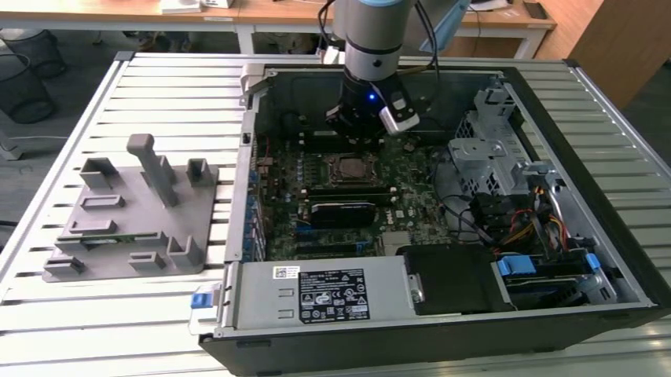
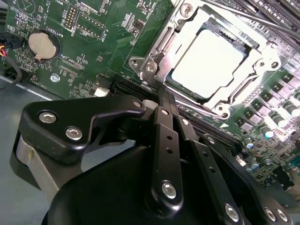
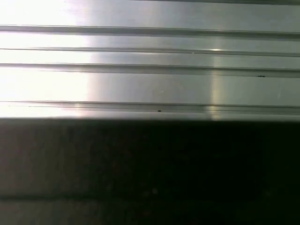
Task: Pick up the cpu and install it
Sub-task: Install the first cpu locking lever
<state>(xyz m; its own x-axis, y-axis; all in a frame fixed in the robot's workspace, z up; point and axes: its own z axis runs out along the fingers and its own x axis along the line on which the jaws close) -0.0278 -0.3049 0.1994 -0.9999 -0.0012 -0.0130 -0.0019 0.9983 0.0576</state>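
**Silver chip sits in its socket, gripper just beside it**

In the second wrist view the black metal gripper [image 2: 161, 101] fills the near part, its two linkage arms running together so the fingers meet at a narrow tip with nothing between them: clenched and empty. Just beyond that tip lies the cpu [image 2: 208, 58], a small flat square chip with a shiny silver top, seated flat inside the silver metal socket frame [image 2: 154, 58] on the green motherboard [image 2: 98, 42]. The chip's face glares almost white under the light. Gripper tip and chip are apart, the frame's edge between them.

In the exterior view the grey robot arm [image 1: 372, 39] reaches down into the open black computer case [image 1: 587, 157], with the gripper [image 1: 354, 135] hovering close above the socket. Farther off, towards the exterior view's left, a grey moulded parts holder [image 1: 131, 212] rests on the slatted aluminium table [image 1: 168, 94].
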